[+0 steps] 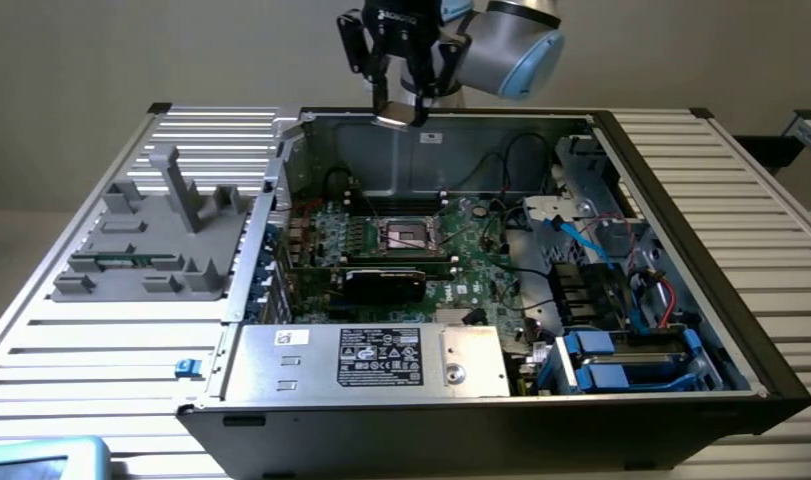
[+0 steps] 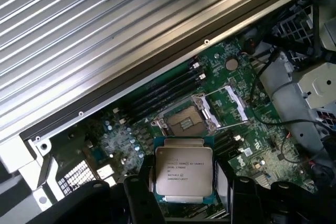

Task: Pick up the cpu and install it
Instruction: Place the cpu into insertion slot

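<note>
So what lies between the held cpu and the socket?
Nothing: the exterior view shows bare air between the silver square cpu and the dark metal-framed socket.

An open computer case (image 1: 445,160) sits on a slatted table (image 1: 85,350), with a grey fixture (image 1: 138,250) just beside it.

1. One cpu (image 2: 184,169) is counted.
2. One gripper (image 1: 402,106) is seen.
3. One socket (image 2: 187,121) and one motherboard (image 1: 483,268) are counted.
4. One computer case (image 1: 419,150) and one tabletop (image 1: 772,195) are counted.
5. One black card (image 1: 385,283) and one grey fixture (image 1: 152,235) are counted.
6. One labelled power supply (image 1: 365,358) is seen.
</note>
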Action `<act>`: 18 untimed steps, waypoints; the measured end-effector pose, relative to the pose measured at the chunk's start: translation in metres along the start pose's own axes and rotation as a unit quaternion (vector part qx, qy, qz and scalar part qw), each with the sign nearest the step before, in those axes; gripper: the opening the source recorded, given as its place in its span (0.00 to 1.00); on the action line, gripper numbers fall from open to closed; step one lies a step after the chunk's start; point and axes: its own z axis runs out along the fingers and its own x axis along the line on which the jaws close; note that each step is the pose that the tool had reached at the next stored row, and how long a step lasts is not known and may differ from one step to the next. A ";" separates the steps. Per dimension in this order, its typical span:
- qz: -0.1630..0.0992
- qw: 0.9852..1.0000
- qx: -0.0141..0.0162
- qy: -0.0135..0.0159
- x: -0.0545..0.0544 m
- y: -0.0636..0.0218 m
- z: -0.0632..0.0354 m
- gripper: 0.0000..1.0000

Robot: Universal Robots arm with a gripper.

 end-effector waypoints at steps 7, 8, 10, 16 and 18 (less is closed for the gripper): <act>0.062 0.998 0.000 -0.001 0.000 0.0000 0.0011 0.55; 0.070 0.998 0.000 -0.001 0.000 0.0000 0.0012 0.55; 0.087 0.996 0.000 -0.001 0.000 0.0000 0.0015 0.55; 0.133 0.991 0.000 -0.002 0.000 0.0000 0.0021 0.55; 0.148 0.989 0.000 -0.002 0.000 0.0000 0.0022 0.55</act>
